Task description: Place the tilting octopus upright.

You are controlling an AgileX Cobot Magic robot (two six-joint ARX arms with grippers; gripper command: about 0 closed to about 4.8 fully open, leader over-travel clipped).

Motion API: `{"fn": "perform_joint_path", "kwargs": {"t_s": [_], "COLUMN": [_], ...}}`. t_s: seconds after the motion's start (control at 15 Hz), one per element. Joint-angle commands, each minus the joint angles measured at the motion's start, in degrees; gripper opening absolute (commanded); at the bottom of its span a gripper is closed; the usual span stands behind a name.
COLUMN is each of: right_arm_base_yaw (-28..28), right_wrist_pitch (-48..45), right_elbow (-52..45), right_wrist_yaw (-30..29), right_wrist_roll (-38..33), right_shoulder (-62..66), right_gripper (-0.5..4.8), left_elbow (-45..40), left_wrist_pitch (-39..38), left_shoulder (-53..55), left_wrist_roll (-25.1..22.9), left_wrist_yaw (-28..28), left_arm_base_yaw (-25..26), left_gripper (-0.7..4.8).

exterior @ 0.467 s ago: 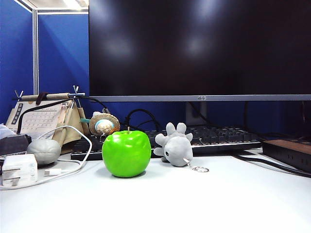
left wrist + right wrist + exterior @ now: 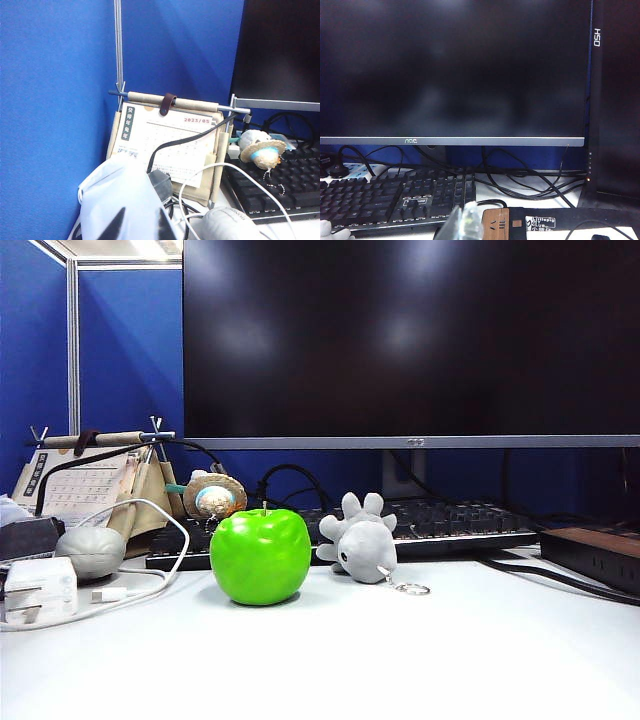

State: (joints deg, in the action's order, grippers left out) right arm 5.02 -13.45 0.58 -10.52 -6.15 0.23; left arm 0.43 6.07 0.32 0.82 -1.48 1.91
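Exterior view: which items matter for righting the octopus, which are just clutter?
Job:
octopus, tipped over, tentacles up, keyring on table

Clutter:
green apple
grey lump
keyboard
monitor
calendar
white charger

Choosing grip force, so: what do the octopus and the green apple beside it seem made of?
Octopus: soft grey plush by its matte, fuzzy surface, with a shiny metal keyring. Green apple: probably hard plastic or glazed, judging by its smooth gloss and highlights; which one, I cannot tell.
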Motion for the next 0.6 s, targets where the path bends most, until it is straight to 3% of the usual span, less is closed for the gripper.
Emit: {"fn": "perform_joint_path", "kwargs": {"t_s": [0.07,0.27,0.47,0.53,0.6], "right_arm_base_yaw": [0.0,0.0,0.0,0.0,0.0], "right_wrist_pitch": [-0.6,-3.1,0.3,5.6,9.2], "right_elbow": [0.1,1.5,7.6,12.9,17.5], "right_wrist_yaw": [-0.1,-2.8,-3.0,-2.9,-3.5], "right_wrist_roll": [-2.4,-4.6,-6.1,-6.1,-6.1], "right_shoulder": [-0.2,-0.1,-0.1,0.1,1.2], "right_gripper": [-0.06,-0.05,-0.06,-0.06,-0.06], "left_elbow": [0.2,1.5,9.1,14.6,18.2], "left_wrist_pitch": [1.8,11.9,4.8,-1.6,-3.1], "left_shoulder": [-0.2,-0.2,-0.1,-0.1,0.2], "left_wrist_roll": [2.3,7.7,8.0,7.5,7.5], "left_wrist_yaw": [-0.3,-2.3,-2.8,-2.8,-3.1], "left_arm_base_yaw": [0.0,0.0,0.0,0.0,0.0], "left_gripper": [0.80,0.79,0.28,0.21,0.21]}}
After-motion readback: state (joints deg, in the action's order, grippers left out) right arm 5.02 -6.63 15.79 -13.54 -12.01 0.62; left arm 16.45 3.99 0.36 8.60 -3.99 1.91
